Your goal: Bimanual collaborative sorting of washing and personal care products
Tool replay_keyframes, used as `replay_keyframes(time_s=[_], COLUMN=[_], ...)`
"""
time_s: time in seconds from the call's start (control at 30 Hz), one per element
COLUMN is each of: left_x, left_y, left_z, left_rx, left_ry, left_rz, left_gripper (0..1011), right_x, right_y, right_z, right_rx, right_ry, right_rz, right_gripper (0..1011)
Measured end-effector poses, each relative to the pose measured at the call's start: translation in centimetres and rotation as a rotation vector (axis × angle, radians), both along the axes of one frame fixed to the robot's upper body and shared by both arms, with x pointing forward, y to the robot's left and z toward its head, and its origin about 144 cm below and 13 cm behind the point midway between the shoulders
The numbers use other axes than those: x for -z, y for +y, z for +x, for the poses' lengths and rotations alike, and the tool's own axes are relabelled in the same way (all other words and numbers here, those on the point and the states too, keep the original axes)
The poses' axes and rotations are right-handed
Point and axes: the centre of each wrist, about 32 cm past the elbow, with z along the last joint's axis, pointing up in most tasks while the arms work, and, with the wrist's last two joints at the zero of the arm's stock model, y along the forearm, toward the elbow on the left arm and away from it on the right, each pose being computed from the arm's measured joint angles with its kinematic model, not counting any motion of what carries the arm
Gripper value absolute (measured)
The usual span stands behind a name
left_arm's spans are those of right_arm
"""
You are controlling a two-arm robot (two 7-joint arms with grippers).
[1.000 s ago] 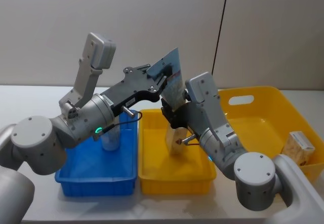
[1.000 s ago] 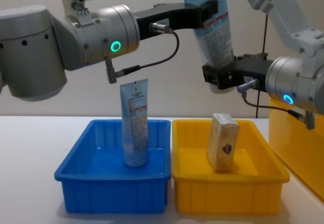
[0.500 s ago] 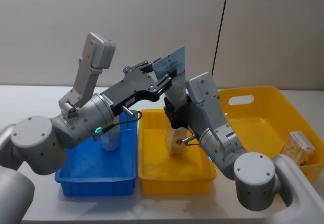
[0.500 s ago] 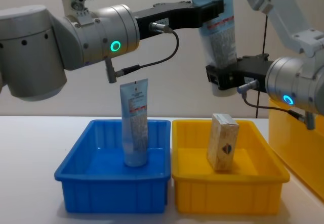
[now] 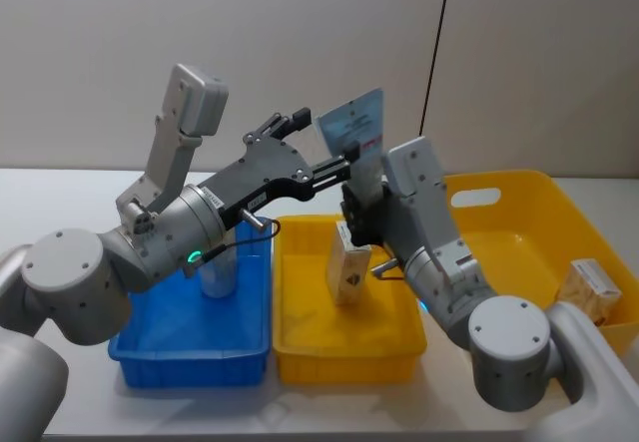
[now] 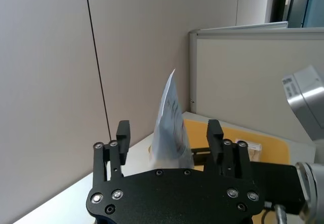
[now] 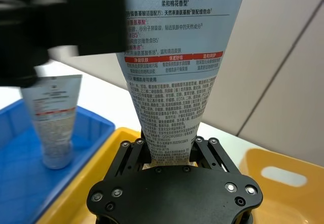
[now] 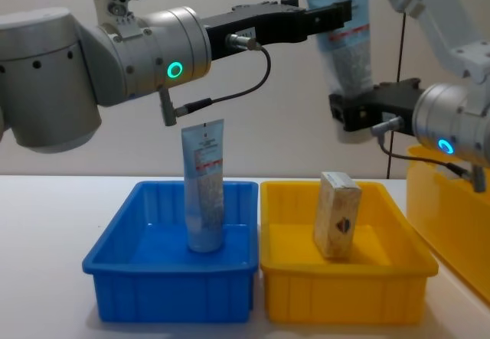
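— What sits nearest?
— A tube (image 8: 204, 186) upright in the blue tray (image 8: 170, 278); a carton (image 8: 338, 215) in the yellow tray (image 8: 341, 287).
— And above?
— The right gripper (image 7: 169, 150) clamps a second tube (image 8: 351, 44) by its base. The left gripper (image 6: 169, 133) sits spread apart around its crimped end.

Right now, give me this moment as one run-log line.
left gripper: open, beside raised tube | right gripper: shut on raised tube | blue tray: one tube upright | yellow tray: one carton
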Motion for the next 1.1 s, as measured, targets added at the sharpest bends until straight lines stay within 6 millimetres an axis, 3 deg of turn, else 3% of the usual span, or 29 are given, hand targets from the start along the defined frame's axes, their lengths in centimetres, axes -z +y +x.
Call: replay_keyframes(time_s=[0.2, 0.63, 1.1], left_x=[0.0, 0.0, 0.0], left_y=[0.0, 0.0, 0.0], left_z=[0.0, 0.0, 0.0], left_rx=[0.0, 0.0, 0.0], left_ry=[0.0, 0.0, 0.0], left_rz=[0.0, 0.0, 0.0], left_gripper=[1001, 1001, 1001], right_x=[-0.2, -1.2, -4.8], right_y=[-1.1, -4.9, -10.1], right_z=[0.6, 2.6, 6.4], right_rx=[0.066, 0.233, 0.37], right_ry=[-0.001, 0.004, 0.111], right_rz=[0.016, 0.017, -0.103], right_gripper=[316, 278, 258])
